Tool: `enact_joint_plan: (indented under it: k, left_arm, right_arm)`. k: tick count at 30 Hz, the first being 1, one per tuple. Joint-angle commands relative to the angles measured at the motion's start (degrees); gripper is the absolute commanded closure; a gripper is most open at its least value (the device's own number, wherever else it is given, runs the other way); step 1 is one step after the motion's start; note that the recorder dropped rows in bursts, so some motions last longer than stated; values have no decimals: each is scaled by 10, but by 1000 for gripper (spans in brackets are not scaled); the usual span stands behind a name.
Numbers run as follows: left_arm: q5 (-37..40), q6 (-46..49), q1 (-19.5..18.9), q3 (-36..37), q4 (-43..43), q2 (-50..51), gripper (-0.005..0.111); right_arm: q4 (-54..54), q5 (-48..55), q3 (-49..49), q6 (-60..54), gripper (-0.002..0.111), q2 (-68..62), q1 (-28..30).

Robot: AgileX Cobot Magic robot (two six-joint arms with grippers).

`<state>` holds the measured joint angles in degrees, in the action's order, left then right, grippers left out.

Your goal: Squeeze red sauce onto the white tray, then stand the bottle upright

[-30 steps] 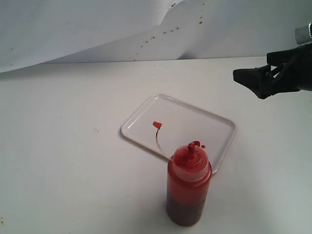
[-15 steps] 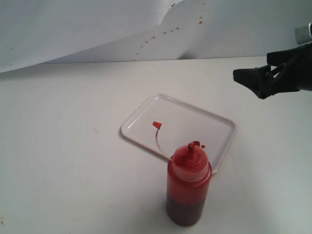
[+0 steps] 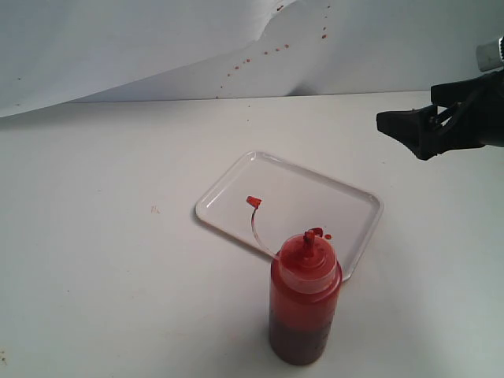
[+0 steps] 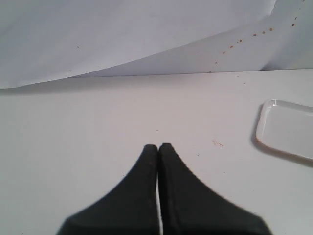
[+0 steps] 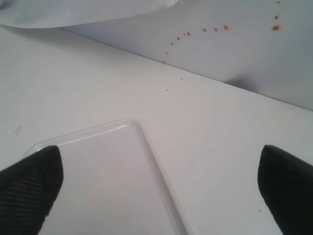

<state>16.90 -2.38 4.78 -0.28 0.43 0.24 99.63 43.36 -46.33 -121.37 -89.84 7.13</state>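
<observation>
White table, white paper backdrop hanging at 12 o'clock with a scatter of dried reddish specks.

Progress, as you can judge it from the exterior view:
- Squeeze looks done. The red sauce sits on the white tray as small glossy drops, toward 5 o'clock of the tray's middle.
- Stand-up looks done too. The bottle is upright on the table at the tray's 6 o'clock, just beside the near rim, with nothing holding it. Whether it touches the rim, you can't tell.
- Cap is off the nozzle and lies on the tray at 9 o'clock, its tether curving back to the bottle.
- Nothing appears left.

Grippers:
- Right gripper hangs at the tray's 2 o'clock, well apart from the bottle, jaws spread wide, empty.
- Left gripper is outside the exterior view; jaws pressed together on nothing, the tray at its 2 o'clock.

Count: one tray, one bottle, one cap, one tether, two grippers. Drops: two clear, perhaps a third, partly hidden behind the nozzle.
</observation>
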Motion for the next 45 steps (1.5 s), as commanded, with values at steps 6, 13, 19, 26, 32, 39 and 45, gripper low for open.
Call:
enact_joint_plan:
  k: [6, 13, 19, 26, 32, 39, 45]
  left_arm:
    - [-6, -4, -29, 3, -4, -2, 107]
    - [-6, -4, -29, 3, -4, -2, 107]
    - [-6, -4, -29, 3, -4, -2, 107]
    - [-6, -4, -29, 3, -4, -2, 107]
    - [-6, -4, -29, 3, -4, -2, 107]
    - [-6, -4, -29, 3, -4, -2, 107]
    - [-6, -4, -29, 3, -4, -2, 107]
  right_arm:
    - [3, 7, -4, 2, 3, 1, 2]
    - [3, 7, -4, 2, 3, 1, 2]
    - [3, 7, -4, 2, 3, 1, 2]
    - [3, 4, -4, 2, 3, 1, 2]
    - [3, -92, -4, 2, 3, 159, 2]
    - [3, -118, -4, 2, 3, 448, 2]
    - [3, -118, -4, 2, 3, 555, 2]
